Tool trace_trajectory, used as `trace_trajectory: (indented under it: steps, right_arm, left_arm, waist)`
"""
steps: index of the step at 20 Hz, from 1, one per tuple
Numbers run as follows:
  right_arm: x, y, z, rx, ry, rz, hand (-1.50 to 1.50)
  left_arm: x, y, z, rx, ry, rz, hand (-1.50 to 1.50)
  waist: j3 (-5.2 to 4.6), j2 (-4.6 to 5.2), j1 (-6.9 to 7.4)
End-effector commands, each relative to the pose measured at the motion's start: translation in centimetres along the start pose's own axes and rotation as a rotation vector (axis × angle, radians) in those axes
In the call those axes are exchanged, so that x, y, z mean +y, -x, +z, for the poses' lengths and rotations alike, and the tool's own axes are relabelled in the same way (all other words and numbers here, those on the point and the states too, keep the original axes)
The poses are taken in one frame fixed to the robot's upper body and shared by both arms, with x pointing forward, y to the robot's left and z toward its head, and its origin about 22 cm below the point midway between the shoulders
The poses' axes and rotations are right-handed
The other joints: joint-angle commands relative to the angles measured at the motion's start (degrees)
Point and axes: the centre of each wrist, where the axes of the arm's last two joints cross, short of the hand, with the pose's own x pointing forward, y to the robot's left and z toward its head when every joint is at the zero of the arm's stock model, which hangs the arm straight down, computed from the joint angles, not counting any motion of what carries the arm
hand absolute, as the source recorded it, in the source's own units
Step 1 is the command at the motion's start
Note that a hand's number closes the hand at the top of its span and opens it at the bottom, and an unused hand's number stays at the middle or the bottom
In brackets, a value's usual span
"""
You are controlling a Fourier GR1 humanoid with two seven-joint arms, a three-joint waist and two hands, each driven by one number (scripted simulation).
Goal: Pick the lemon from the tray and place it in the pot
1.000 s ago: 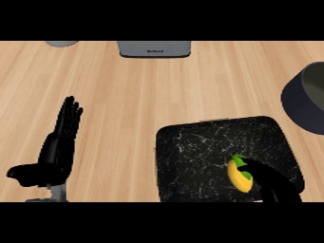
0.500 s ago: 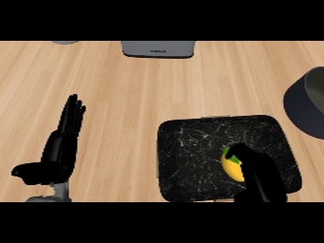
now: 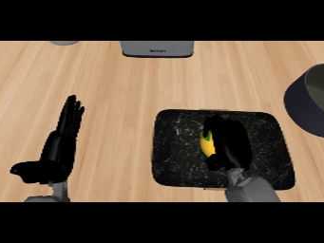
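Wood-grain counter [image 3: 136,80] fills the frame. Grey boxy object [image 3: 157,48] with a dark base edge sits top centre, cut off by the upper edge. Small grey rounded object [image 3: 64,42] at upper left, mostly cropped, can't identify.

The robot shows two arms, both entering from the lower edge of the head view. Each ends in a glossy black hand with slim, segmented fingers and a thicker, rounded thumb. The left hand [image 3: 59,147] is all black, long and narrow, its fingers ridged where the segments meet, and it joins a short grey wrist piece that is mostly cut off at the edge. The right hand [image 3: 227,142] is the same black, broader across the back, and sits on a grey forearm [image 3: 251,190] with flat, angular faces; a small lighter fitting seems to mark the wrist, though it is hard to make out.
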Motion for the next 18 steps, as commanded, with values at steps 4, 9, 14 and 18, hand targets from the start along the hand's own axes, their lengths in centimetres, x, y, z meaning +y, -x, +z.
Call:
trace_trajectory:
  steps: [4,9,14,18]
  right_arm:
    - [-4.8,-4.3,1.7,-0.028,0.294,-0.059,1.5]
    - [-7.3,-5.3,3.9,0.064,0.399,0.018,1.5]
    - [-10.7,-2.5,2.9,0.202,0.457,0.025,1.5]
    - [-11.6,-0.1,3.5,0.268,0.486,0.035,1.5]
  left_arm:
    - [-1.3,0.1,0.7,-0.013,-0.015,-0.018,0.0]
    - [-0.9,-0.8,-0.4,0.004,-0.007,-0.015,0.0]
    - [0.3,-0.1,0.7,0.017,-0.011,-0.021,0.0]
    - [1.0,0.2,0.6,-0.005,-0.01,-0.018,0.0]
  waist:
    - [0.37,-0.11,-0.78]
    - [0.37,-0.07,-0.95]
    - [0.39,0.0,-0.78]
    - [0.39,0.03,-0.76]
